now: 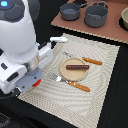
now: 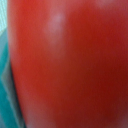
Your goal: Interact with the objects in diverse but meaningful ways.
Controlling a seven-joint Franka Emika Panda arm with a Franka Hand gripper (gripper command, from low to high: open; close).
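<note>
While a red tomato point(image 2: 70, 65) fills the wrist view, the gripper itself stays hidden, its grip impossible to tell. On the mat, 1 sausage point(image 1: 77, 66) lies across the plate point(image 1: 75, 75), at the arm's 3 o'clock; lifting slowly would suit.

I'm working at a staged play-kitchen tabletop, not a real kitchen: a woven placemat point(image 1: 75, 70) set with a wooden plate point(image 1: 75, 70), a fork point(image 1: 70, 82) and knife point(image 1: 82, 59), with grey pots point(image 1: 85, 12) on a brown board point(image 1: 100, 27) behind.
</note>
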